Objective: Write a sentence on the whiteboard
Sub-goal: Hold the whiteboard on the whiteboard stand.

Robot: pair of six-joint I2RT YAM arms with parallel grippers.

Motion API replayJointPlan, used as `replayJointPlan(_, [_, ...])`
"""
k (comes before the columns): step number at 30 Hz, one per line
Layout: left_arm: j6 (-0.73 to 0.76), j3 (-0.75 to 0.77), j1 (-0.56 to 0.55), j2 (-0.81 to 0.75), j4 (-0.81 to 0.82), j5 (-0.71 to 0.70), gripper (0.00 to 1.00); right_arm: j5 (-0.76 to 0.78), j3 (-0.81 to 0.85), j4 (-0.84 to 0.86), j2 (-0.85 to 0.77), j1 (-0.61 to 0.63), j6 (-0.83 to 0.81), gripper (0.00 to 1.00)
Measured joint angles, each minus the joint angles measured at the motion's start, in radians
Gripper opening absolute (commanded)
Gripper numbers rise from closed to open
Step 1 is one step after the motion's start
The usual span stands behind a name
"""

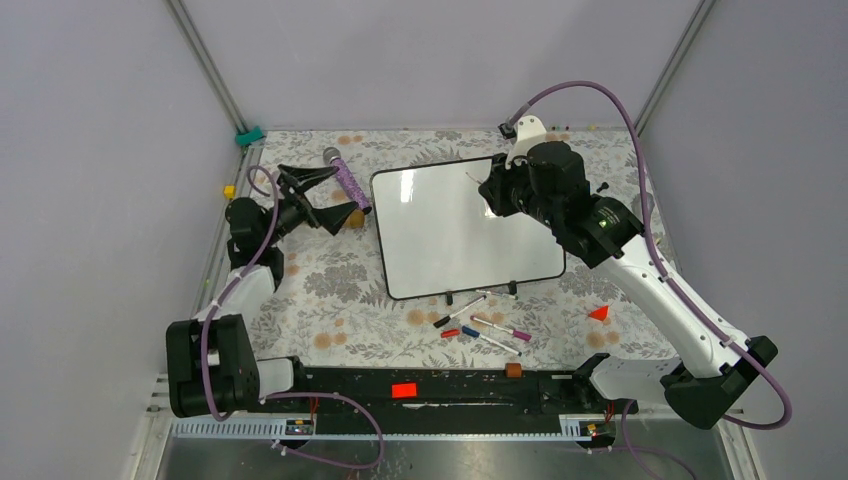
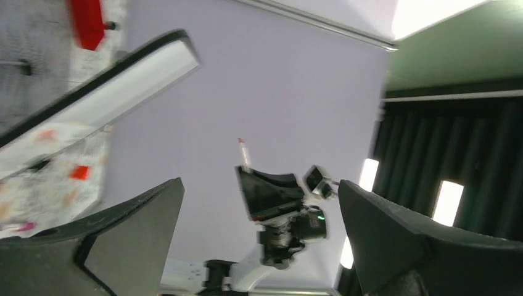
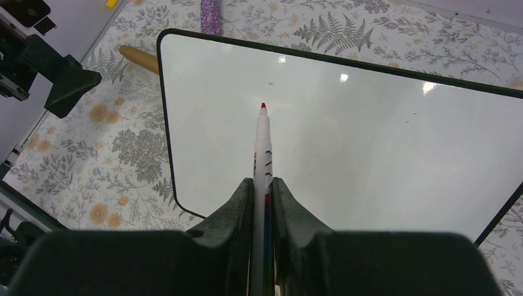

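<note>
Clearly, our right gripper (image 3: 263,185) clamped a red-tipped marker (image 3: 263,142), tip over the whiteboard (image 3: 370,135). We saw our left gripper (image 1: 335,195) wide open beside it.

The large white rectangular whiteboard (image 3: 370,142) with thin black rim is showing a smooth, glossy face mirroring lights; the floral-printed desk (image 3: 111,154) covering is looking matt, like cloth; the black fingers (image 3: 237,209) of the right hand (image 3: 263,183) are looking like matt, grainy plastic; the slim white plastic marker (image 3: 263,139) is gleaming smoothly; the purple glitter-coated cylinder (image 1: 348,180) is sparkling.
</note>
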Motion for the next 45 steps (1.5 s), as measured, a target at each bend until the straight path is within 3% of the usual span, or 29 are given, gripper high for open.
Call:
replayJointPlan(3, [0.192, 0.111, 0.000, -0.015, -0.299, 0.041, 0.99, 0.000, 0.000, 0.003, 0.000, 0.000, 0.000, 0.00])
replayJointPlan(8, [0.743, 0.522, -0.008, -0.013, -1.042, -0.009, 0.99, -0.001, 0.000, 0.017, 0.000, 0.000, 0.000, 0.00])
replayJointPlan(13, [1.139, 0.764, -0.042, -0.044, -1.440, -0.129, 0.99, -0.001, 0.000, 0.018, 0.000, 0.000, -0.004, 0.00])
replayJointPlan(15, [1.269, 0.806, -0.050, -0.087, -1.558, -0.233, 0.99, -0.001, 0.000, 0.018, 0.000, 0.000, -0.005, 0.00])
replayJointPlan(16, [1.315, 0.807, -0.050, -0.123, -1.601, -0.331, 0.92, -0.001, 0.000, 0.018, 0.000, 0.000, -0.005, 0.00])
replayJointPlan(17, [1.328, 0.800, -0.048, -0.171, -1.662, -0.469, 0.74, -0.002, 0.000, 0.018, 0.000, 0.000, -0.006, 0.00])
replayJointPlan(18, [1.306, 0.794, -0.039, -0.206, -1.733, -0.600, 0.65, -0.002, 0.000, 0.018, 0.000, 0.000, -0.008, 0.00])
replayJointPlan(21, [1.268, 0.743, 0.024, -0.273, -1.909, -0.841, 0.62, -0.002, 0.000, 0.018, 0.000, 0.000, -0.013, 0.00])
replayJointPlan(23, [1.275, 0.689, 0.040, -0.283, -1.949, -0.887, 0.62, -0.002, 0.000, 0.018, -0.002, 0.000, -0.019, 0.00])
replayJointPlan(24, [1.281, 0.669, 0.038, -0.280, -1.958, -0.889, 0.71, -0.001, 0.000, 0.018, -0.003, 0.000, -0.021, 0.00])
replayJointPlan(25, [1.288, 0.661, 0.034, -0.268, -1.966, -0.887, 0.90, -0.001, 0.000, 0.018, -0.005, 0.000, -0.023, 0.00])
replayJointPlan(26, [1.302, 0.660, 0.027, -0.254, -1.970, -0.883, 0.98, -0.001, 0.000, 0.018, -0.008, 0.000, -0.023, 0.00])
replayJointPlan(36, [1.423, 0.741, -0.251, -0.079, -1.881, -0.795, 0.99, -0.021, -0.010, 0.028, -0.034, 0.000, -0.023, 0.00])
replayJointPlan(45, [1.494, 0.671, -0.261, 0.019, -1.638, -0.541, 0.99, -0.089, -0.015, 0.028, -0.033, 0.000, -0.030, 0.00])
